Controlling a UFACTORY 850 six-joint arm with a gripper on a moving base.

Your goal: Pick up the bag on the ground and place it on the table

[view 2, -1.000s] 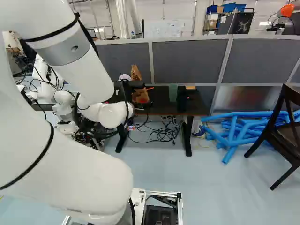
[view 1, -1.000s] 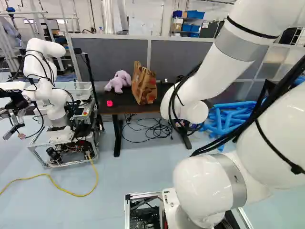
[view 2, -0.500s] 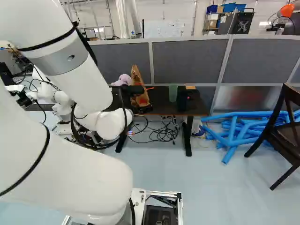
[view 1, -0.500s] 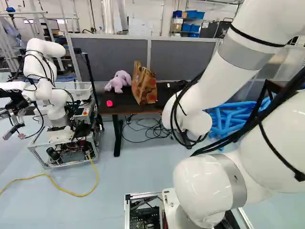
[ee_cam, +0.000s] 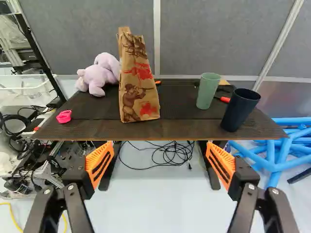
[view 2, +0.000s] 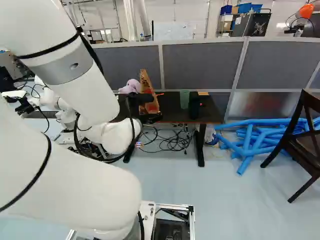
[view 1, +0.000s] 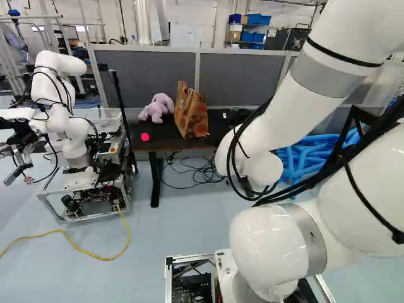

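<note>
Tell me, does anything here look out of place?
Black cables lie tangled on the floor under the table, and blue tubes are heaped beside it. Oddly, the paper bag stands on the table, though the task puts it on the ground.

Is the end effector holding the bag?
No, the end effector is open and the bag stands on the table.
</note>
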